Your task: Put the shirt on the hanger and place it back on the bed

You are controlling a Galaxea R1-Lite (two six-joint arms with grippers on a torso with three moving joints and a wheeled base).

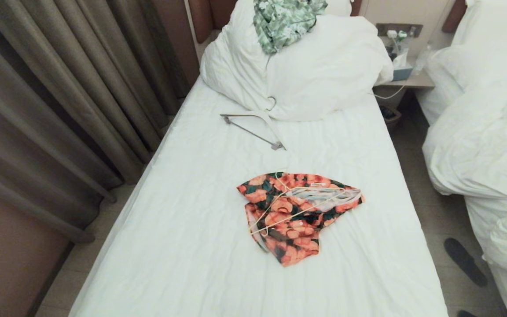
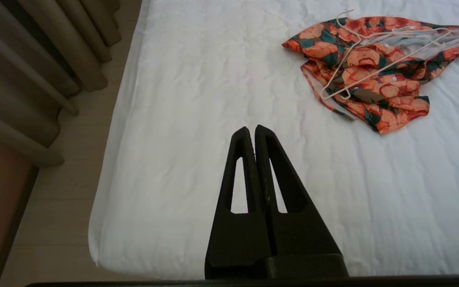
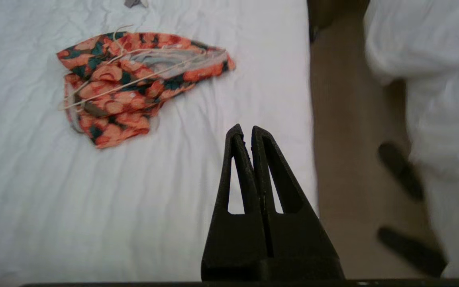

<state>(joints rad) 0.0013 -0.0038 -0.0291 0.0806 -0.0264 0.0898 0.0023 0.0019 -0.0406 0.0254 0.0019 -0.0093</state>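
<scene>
The crumpled orange-flowered, green-leaved shirt (image 1: 295, 215) lies mid-bed on the smooth white sheet of the narrow bed (image 1: 183, 246), the thin cream wire hanger (image 1: 289, 207) on top (threaded or not, unclear). Both black claws, left (image 2: 251, 128) and right (image 3: 243, 127), hang pinched together and empty, well apart from the shirt.

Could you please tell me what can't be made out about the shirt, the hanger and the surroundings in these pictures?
- The shirt, all views: crumpled, so whether the hanger passes inside its shoulders is unclear.
- Dark shapes on the floor, right wrist view: blurred.
</scene>
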